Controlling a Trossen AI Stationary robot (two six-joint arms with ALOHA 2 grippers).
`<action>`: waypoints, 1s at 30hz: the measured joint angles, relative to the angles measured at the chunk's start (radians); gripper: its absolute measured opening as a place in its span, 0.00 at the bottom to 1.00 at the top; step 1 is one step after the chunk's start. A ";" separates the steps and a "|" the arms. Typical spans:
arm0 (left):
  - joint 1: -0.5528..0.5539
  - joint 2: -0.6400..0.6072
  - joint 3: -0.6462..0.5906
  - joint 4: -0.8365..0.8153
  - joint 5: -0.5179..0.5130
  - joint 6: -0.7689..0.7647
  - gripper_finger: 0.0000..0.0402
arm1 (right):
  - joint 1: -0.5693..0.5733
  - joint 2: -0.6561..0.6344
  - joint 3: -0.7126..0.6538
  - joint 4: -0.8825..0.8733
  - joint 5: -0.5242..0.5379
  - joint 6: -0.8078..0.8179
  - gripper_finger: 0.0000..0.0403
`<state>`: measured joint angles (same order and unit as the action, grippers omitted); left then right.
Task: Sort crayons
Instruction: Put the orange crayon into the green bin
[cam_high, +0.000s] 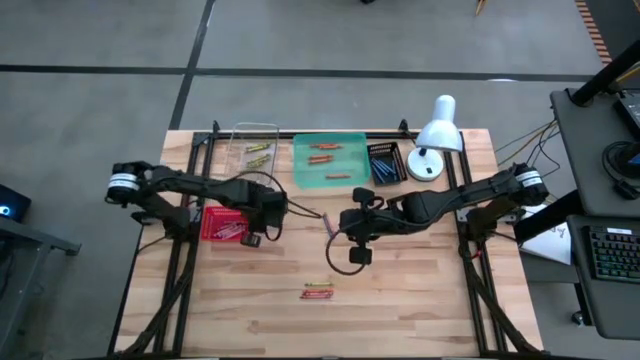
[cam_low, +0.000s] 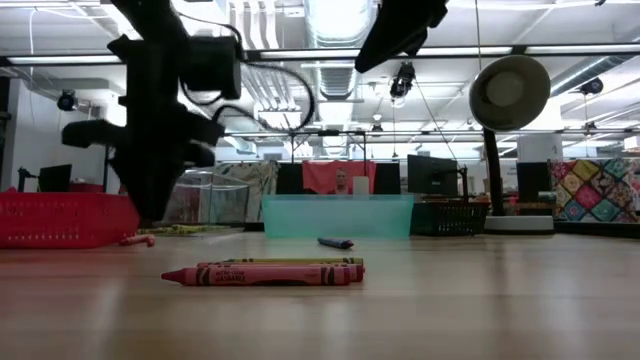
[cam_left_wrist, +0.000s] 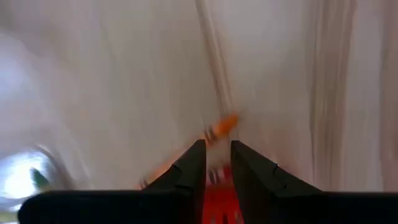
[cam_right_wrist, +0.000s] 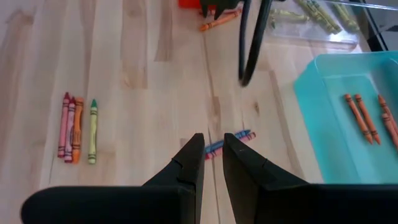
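No readable text, crayon wrapper print (cam_low: 270, 274) too blurred

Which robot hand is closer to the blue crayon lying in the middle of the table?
The right one. The right gripper hangs well above the blue crayon, jaws a little apart. The left gripper is farther off, over by the red basket.

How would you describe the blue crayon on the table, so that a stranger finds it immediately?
Start at the teal tray at the table's far edge. On the bare wood just in front of it, below the right gripper, lies the blue crayon, next to a red one. The other loose crayons are red, orange and green.
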<state>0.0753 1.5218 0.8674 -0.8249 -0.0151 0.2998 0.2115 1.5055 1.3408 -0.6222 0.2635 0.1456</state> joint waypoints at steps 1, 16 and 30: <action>0.000 0.013 -0.001 -0.019 -0.001 0.010 0.14 | 0.000 0.000 -0.004 0.009 0.000 0.002 0.12; 0.000 0.091 0.002 -0.012 -0.052 0.015 0.29 | 0.000 0.000 -0.019 0.030 0.000 0.018 0.12; 0.000 0.108 -0.008 0.049 -0.071 0.075 0.30 | 0.000 0.001 -0.019 0.040 0.000 0.019 0.12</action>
<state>0.0757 1.6298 0.8592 -0.7757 -0.0863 0.3749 0.2115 1.5063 1.3220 -0.5826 0.2634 0.1646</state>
